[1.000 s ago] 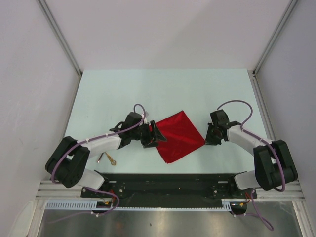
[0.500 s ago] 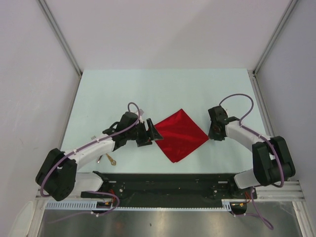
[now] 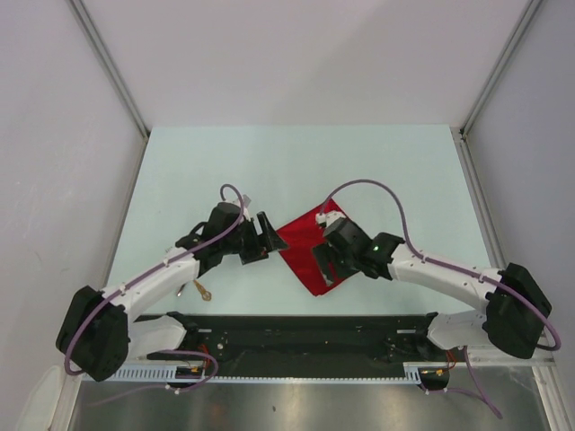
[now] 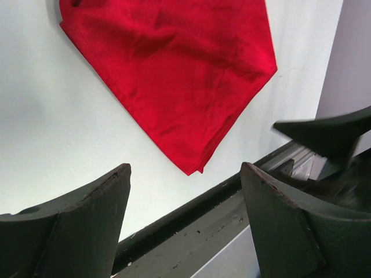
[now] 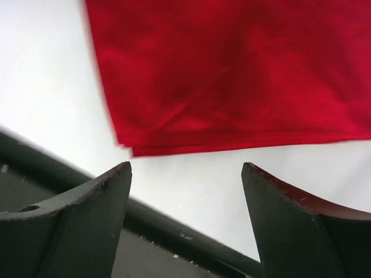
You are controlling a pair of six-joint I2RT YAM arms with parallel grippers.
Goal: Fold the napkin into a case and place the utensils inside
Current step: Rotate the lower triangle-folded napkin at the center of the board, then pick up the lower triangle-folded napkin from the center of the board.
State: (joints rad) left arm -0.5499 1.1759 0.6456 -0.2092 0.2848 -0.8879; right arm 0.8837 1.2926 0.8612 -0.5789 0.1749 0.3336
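Right gripper (image 5: pixel 185 171) gapes wide over the folded, glossy red napkin (image 4: pixel 174 75) — left gripper (image 4: pixel 185 171), equally wide, just beside it.

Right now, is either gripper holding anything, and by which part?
Nothing is held: the left gripper and the right gripper are both open, and the napkin lies free.

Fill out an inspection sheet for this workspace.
Surface: pale green table, no stains seen.
Job's things: napkin folded, lying flat at centre; gold utensils beside the left arm, apart from it.
Clutter: nothing seen.
Grippers: left gripper beside the napkin, jaws open, empty; right gripper over the napkin's near corner, jaws open, empty.
Cables: purple cables looped along both arms.
Surroundings: white walls on three sides; black rail at near edge.
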